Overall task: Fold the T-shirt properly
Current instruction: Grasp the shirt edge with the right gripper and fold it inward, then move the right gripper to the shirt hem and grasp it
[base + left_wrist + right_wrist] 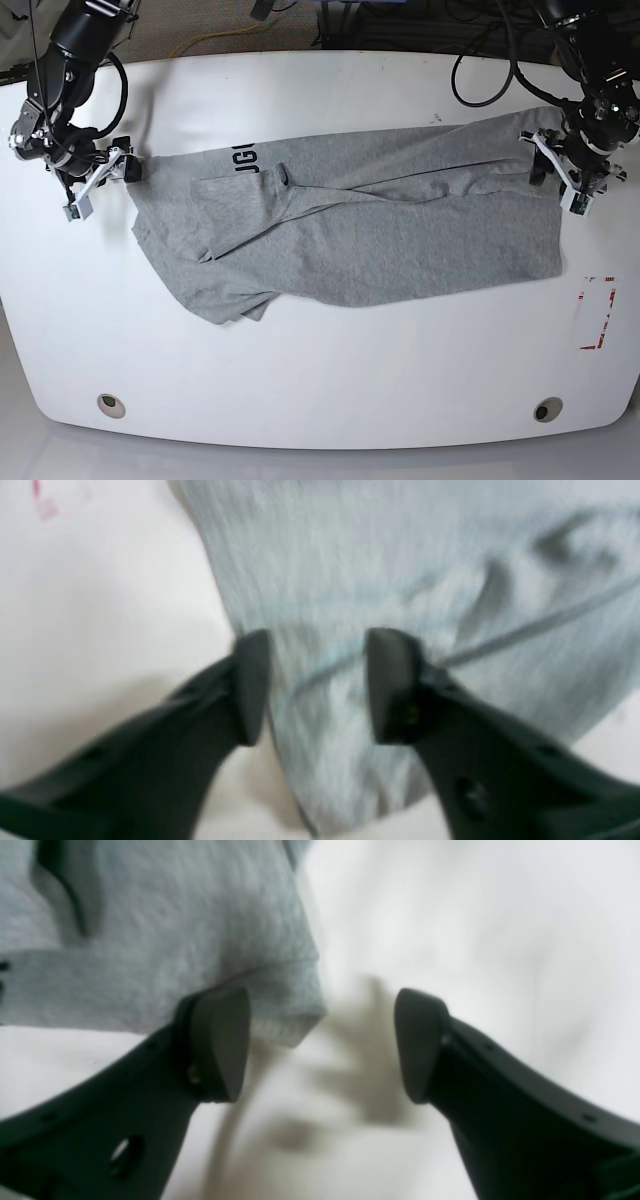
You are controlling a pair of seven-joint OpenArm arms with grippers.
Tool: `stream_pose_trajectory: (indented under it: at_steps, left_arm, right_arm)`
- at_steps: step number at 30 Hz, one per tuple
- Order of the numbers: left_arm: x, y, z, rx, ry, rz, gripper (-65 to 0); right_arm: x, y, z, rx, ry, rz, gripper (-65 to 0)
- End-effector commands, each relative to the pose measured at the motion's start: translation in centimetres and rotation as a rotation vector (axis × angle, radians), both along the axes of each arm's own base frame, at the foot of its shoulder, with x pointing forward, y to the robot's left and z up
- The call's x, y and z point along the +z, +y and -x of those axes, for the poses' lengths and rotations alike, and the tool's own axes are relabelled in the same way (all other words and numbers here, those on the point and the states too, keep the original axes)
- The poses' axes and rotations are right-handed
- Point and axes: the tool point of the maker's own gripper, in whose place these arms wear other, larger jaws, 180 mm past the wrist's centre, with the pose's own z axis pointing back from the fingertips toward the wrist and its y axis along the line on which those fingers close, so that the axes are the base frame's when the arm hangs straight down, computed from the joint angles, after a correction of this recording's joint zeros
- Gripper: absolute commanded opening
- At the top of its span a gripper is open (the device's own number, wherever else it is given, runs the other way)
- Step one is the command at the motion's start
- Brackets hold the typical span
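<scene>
My left gripper [317, 685] sits at the desk's [330, 390] right-hand edge in the base view, fingers [250, 685] parted partway with a fold of the T-shirt [400, 235] lying between them. A seam line of the cloth runs across the gap. The blur keeps me from telling whether my pads press the fabric or merely straddle it.

My right gripper [320, 1045] is at the opposite edge, fingers spread wide and released. One pad overlaps a hemmed corner of the shirt, the other stands over bare white desk, and nothing is pinched between them.

The T-shirt lies stretched across the middle of the desk, spanning nearly from one gripper to the other. It is creased and partly doubled over, with a flap sagging toward the near edge on my right arm's side. A few black letters [243, 159] show near the far edge there.
</scene>
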Motion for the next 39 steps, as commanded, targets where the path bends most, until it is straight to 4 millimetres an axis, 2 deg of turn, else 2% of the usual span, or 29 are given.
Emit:
stream_pose_trajectory:
  at_steps: [1,6,11,13,15,18,20,23,25,28,33,37,39]
  left_arm:
    - [0.8,1.1,0.2,0.021,-0.016,-0.016,-25.4]
    - [0.3,1.8,1.2,0.043,0.004,-0.020,-24.2]
    - [-1.3,2.1,2.5,0.053,0.058,-0.007,-24.2]
    - [-2.1,2.5,3.0,0.061,0.089,-0.002,-24.2]
    - [-3.5,3.0,3.7,0.081,0.129,0.019,-24.2]
    - [-4.6,3.2,4.3,0.094,0.162,0.037,-25.6]
    - [-4.7,3.6,4.4,0.095,0.172,0.031,-32.8]
    - [-5.0,3.9,4.6,0.096,0.184,0.029,-44.4]
    - [-4.7,4.3,4.5,0.093,0.185,0.016,-46.9]
    - [-4.6,4.3,4.2,0.046,0.200,-0.015,-47.1]
    - [-4.3,4.9,5.6,0.000,0.239,-0.072,-46.9]
    - [-3.8,4.5,6.7,-0.026,0.245,-0.101,-46.1]
    - [-3.4,4.2,7.1,-0.043,0.243,-0.117,-40.8]
  right_arm:
    - [0.8,0.0,-1.0,-0.004,-0.045,0.009,-22.4]
    - [0.2,1.4,-1.1,-0.004,-0.045,-0.021,-22.8]
    - [0.0,2.6,-1.6,-0.004,-0.056,-0.051,-23.1]
    - [-0.1,2.8,-1.7,-0.005,-0.058,-0.057,-27.0]
    - [-0.1,3.0,-1.6,-0.005,-0.056,-0.060,-36.0]
    - [-0.2,3.0,-1.5,-0.005,-0.055,-0.060,-53.7]
    - [-0.2,2.9,-1.4,-0.003,-0.055,-0.057,-64.7]
    - [0.0,2.9,-0.9,0.002,-0.055,-0.045,-65.0]
    - [0.4,2.8,-0.5,0.009,-0.060,-0.026,-65.0]
    - [0.6,2.7,1.3,0.029,-0.040,0.015,-65.0]
    - [0.6,2.9,4.4,0.064,0.000,0.066,-65.0]
    - [0.6,3.0,6.9,0.089,0.032,0.099,-65.0]
    - [0.6,3.2,8.2,0.102,0.051,0.113,-65.0]
